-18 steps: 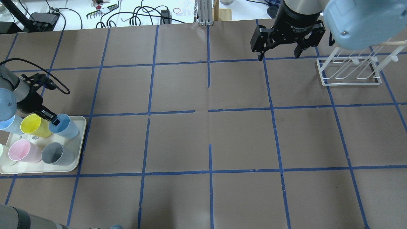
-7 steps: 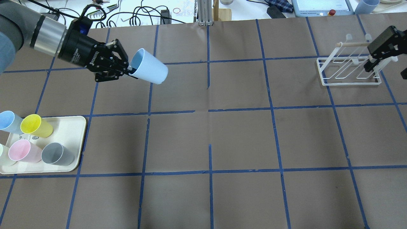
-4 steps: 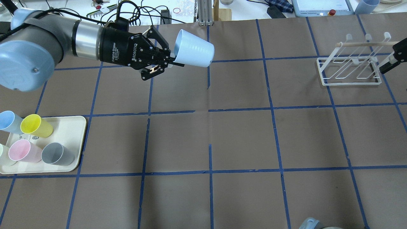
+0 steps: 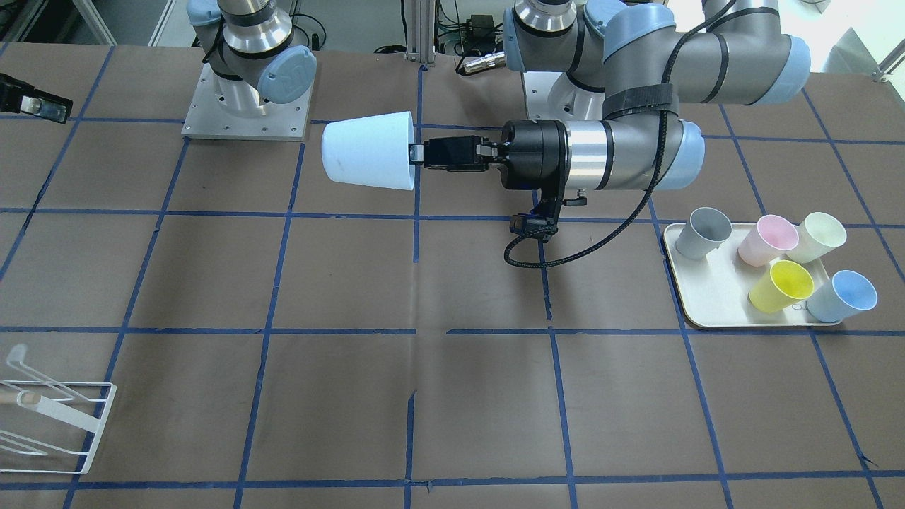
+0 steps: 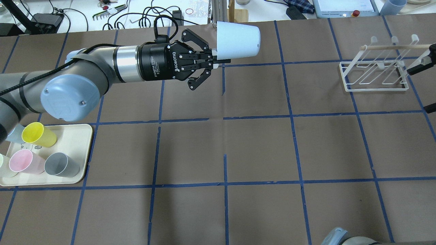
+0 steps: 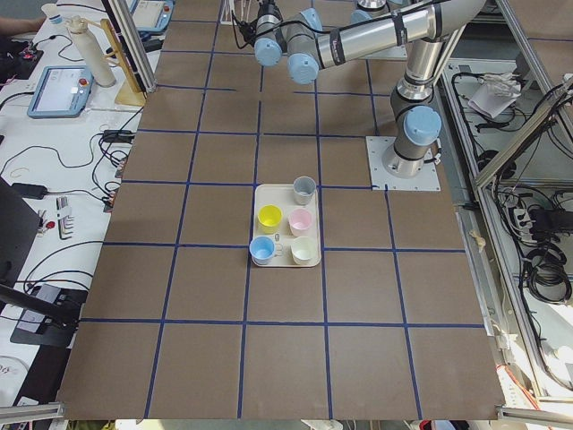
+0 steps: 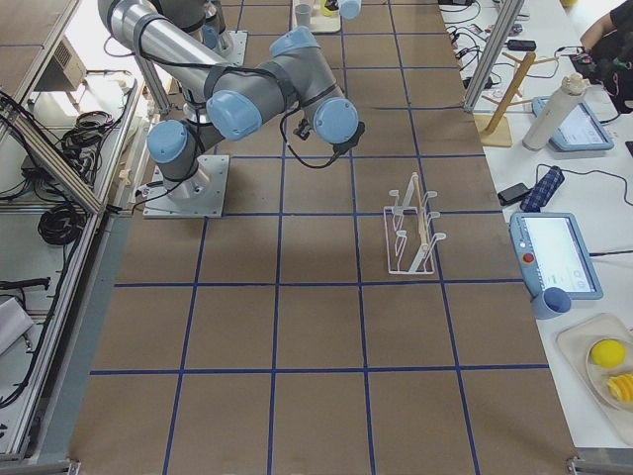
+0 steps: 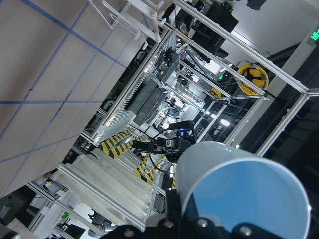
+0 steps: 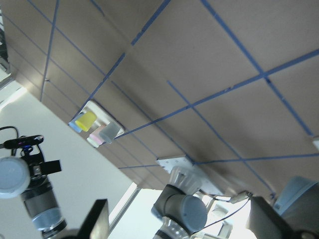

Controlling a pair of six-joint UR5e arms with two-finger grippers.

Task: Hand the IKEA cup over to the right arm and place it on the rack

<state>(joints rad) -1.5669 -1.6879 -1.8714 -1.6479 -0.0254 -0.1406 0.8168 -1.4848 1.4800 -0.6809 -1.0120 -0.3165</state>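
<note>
where the brown, blue-gridded worktop (image 5: pixel 259 149) spreads beneath both arms, the left arm (image 5: pixel 102 68) reaches out level above it, well clear of the surface. the right arm (image 4: pixel 247 42) is off to its own side, with only black finger parts showing at the overhead view's right edge. the cream tray (image 5: pixel 81 136) sits at the left end with five cups standing in it: yellow, pink, grey, cream and a second pale blue. the white rack (image 5: pixel 374 85) stands at the right end. the ikea cup (image 5: pixel 238 41) is held in the air near the middle of the span. it lies on its side, with its base pointing toward the rack and well apart from it. the left claw (image 5: pixel 214 61) pinches the cup's rim between its fingers. the right claw (image 9: pixel 179 211) is spread wide — its own wrist view shows the two fingers far apart.
</note>
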